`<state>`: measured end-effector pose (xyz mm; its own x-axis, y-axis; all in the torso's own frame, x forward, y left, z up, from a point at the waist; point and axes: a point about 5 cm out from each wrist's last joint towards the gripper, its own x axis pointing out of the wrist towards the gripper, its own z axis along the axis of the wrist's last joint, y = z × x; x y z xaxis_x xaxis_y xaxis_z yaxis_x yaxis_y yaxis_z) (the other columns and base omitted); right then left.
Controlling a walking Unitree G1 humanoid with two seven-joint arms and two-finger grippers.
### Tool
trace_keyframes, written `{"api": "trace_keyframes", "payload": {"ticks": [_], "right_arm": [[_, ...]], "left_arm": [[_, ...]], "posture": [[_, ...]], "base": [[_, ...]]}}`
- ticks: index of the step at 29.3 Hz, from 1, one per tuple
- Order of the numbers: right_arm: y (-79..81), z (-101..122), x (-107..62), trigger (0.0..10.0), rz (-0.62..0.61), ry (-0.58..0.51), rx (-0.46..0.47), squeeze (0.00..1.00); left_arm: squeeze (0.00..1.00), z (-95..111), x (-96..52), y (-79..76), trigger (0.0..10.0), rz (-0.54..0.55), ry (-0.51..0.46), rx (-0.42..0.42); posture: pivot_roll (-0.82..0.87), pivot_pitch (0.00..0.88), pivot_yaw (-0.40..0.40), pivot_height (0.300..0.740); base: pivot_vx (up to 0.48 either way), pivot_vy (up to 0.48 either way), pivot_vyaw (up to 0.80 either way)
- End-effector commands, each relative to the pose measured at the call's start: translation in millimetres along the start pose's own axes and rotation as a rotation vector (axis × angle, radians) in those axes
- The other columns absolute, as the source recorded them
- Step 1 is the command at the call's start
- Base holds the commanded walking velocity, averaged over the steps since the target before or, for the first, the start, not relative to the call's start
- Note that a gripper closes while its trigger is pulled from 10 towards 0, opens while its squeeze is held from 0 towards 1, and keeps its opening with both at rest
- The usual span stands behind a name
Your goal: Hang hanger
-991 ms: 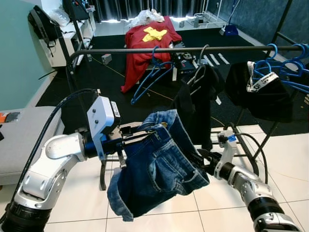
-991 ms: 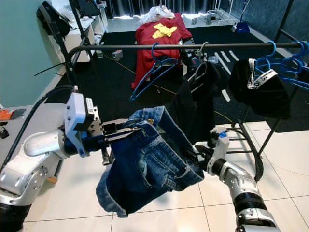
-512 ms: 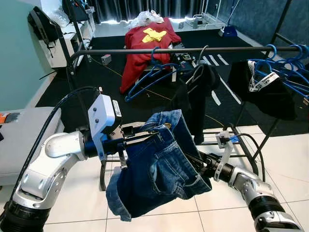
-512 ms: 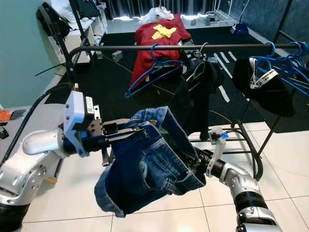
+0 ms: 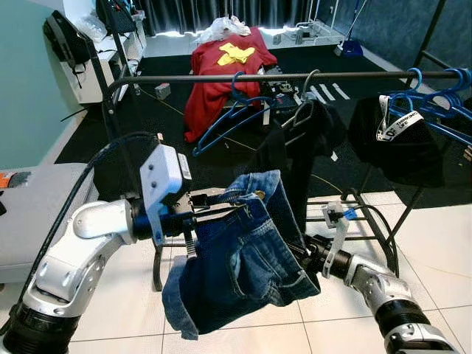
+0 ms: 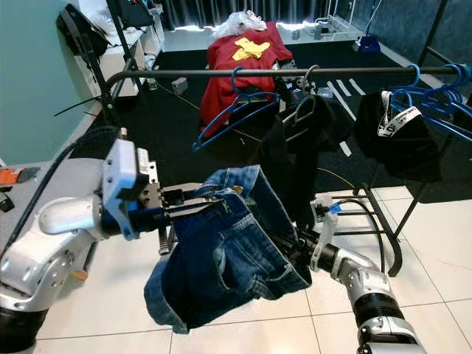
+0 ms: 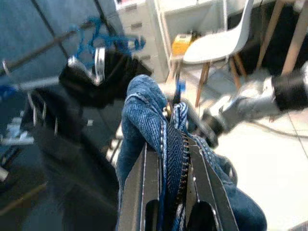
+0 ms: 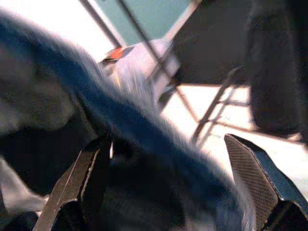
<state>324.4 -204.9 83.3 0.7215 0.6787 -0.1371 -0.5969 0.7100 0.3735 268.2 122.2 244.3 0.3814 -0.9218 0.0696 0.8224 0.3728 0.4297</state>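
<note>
left gripper (image 7: 166, 159): fingers pressed on the waistband of the denim shorts (image 5: 240, 262), holding them up in front of the clothes rail (image 5: 295, 76) | right gripper (image 8: 168, 173): fingers spread, against the far side of the shorts, view blurred, probably not gripping | blue hanger (image 5: 236, 110) and black garment (image 5: 295, 147) hang on the rail, behind the shorts

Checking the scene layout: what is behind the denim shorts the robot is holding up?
Behind the denim shorts stands the clothes rail, with a black garment and blue hangers on it. The shorts cover the right tool's tips and the rack's lower frame behind them.
</note>
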Motion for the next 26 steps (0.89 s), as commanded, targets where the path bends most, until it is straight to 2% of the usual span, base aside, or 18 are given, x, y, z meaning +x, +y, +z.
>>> {"api": "trace_keyframes", "payload": {"ticks": [1, 2, 3, 4, 6, 7, 9, 10, 13, 14, 16, 17, 19, 20, 21, 22, 24, 26], "right_arm": [[-2.3, 11, 1.7, 10.0, -0.065, -0.091, -0.047, 0.0], [2.5, 19, 3.4, 10.0, -0.032, -0.193, 0.004, 0.0], [2.5, 19, 3.4, 10.0, -0.032, -0.193, 0.004, 0.0], [14.3, 15, 4.4, 10.0, 0.081, -0.205, 0.034, 0.0], [14.3, 15, 4.4, 10.0, 0.081, -0.205, 0.034, 0.0], [26.6, 6, 4.4, 10.0, 0.188, -0.173, 0.047, 0.0], [26.6, 6, 4.4, 10.0, 0.188, -0.173, 0.047, 0.0], [34.2, -2, 6.4, 10.0, 0.199, -0.17, 0.035, 0.0], [34.2, -2, 6.4, 10.0, 0.199, -0.17, 0.035, 0.0], [29.1, -1, 10.0, 10.0, 0.031, -0.242, -0.009, 0.0], [29.1, -1, 10.0, 10.0, 0.031, -0.242, -0.009, 0.0], [17.0, 4, 8.5, 10.0, -0.204, -0.344, -0.019, 0.0], [17.0, 4, 8.5, 10.0, -0.204, -0.344, -0.019, 0.0], [4.2, 6, 2.4, 10.0, -0.448, -0.411, -0.013, 0.0], [-4.2, 7, -4.0, 10.0, -0.606, -0.462, 0.018, 0.0], [-4.2, 7, -4.0, 10.0, -0.606, -0.462, 0.018, 0.0], [-10.4, 5, -9.5, 10.0, -0.725, -0.483, 0.033, 0.0], [-11.3, 4, -10.3, 10.0, -0.743, -0.486, 0.037, 0.0]], "left_arm": [[0.0, -11, -4.7, 5.0, 10.0, 0.043, 0.096, 0.032], [0.0, -28, -7.6, 9.1, 10.0, 0.106, 0.174, 0.031], [0.0, -28, -7.6, 9.1, 10.0, 0.106, 0.174, 0.031], [0.0, -49, -11.1, 13.6, 10.0, 0.191, 0.258, 0.02], [0.0, -49, -11.1, 13.6, 10.0, 0.191, 0.258, 0.02], [0.0, -68, -14.9, 18.0, 10.0, 0.286, 0.34, 0.021], [0.0, -68, -14.9, 18.0, 10.0, 0.286, 0.34, 0.021], [0.0, -86, -19.4, 22.4, 10.0, 0.4, 0.423, 0.013], [0.0, -86, -19.4, 22.4, 10.0, 0.4, 0.423, 0.013], [0.0, -98, -22.9, 25.5, 10.0, 0.505, 0.461, -0.016], [0.0, -98, -22.9, 25.5, 10.0, 0.505, 0.461, -0.016], [0.0, -105, -25.6, 27.9, 10.0, 0.588, 0.471, -0.056], [0.0, -105, -25.6, 27.9, 10.0, 0.588, 0.471, -0.056], [0.0, -110, -30.8, 32.7, 10.0, 0.709, 0.468, -0.136], [0.0, -112, -37.4, 38.7, 10.0, 0.847, 0.447, -0.237], [0.0, -112, -37.4, 38.7, 10.0, 0.847, 0.447, -0.237], [0.0, -116, -46.6, 44.2, 10.0, 1.009, 0.42, -0.382], [0.0, -118, -48.7, 44.6, 10.0, 1.04, 0.417, -0.414]], "posture": [[0.1, 0.059, 0.041, 0.74], [0.1, 0.058, 0.041, 0.74], [0.1, 0.058, 0.041, 0.74], [0.1, 0.057, 0.049, 0.74], [0.1, 0.057, 0.049, 0.74], [0.1, 0.057, 0.054, 0.74], [0.1, 0.057, 0.054, 0.74], [0.1, 0.059, 0.061, 0.74], [0.1, 0.059, 0.061, 0.74], [0.09, 0.063, 0.07, 0.74], [0.09, 0.063, 0.07, 0.74], [0.08, 0.062, 0.076, 0.74], [0.08, 0.062, 0.076, 0.74], [0.08, 0.057, 0.075, 0.74], [0.09, 0.056, 0.07, 0.74], [0.09, 0.056, 0.07, 0.74], [0.09, 0.058, 0.065, 0.74], [0.09, 0.058, 0.064, 0.74]], "base": [[0.0, 0.0, 0.0], [0.0, 0.0, 0.0], [0.0, 0.0, 0.0], [0.0, 0.0, 0.0], [0.0, 0.0, 0.0], [0.0, 0.0, 0.0], [0.0, 0.0, 0.0], [0.0, 0.0, 0.0], [0.0, 0.0, 0.0], [0.0, 0.0, 0.0], [0.0, 0.0, 0.0], [0.0, 0.0, 0.0], [0.0, 0.0, 0.0], [0.0, 0.0, 0.0], [0.0, 0.0, 0.0], [0.0, 0.0, 0.0], [0.0, 0.0, 0.0], [0.0, 0.0, 0.0]]}}
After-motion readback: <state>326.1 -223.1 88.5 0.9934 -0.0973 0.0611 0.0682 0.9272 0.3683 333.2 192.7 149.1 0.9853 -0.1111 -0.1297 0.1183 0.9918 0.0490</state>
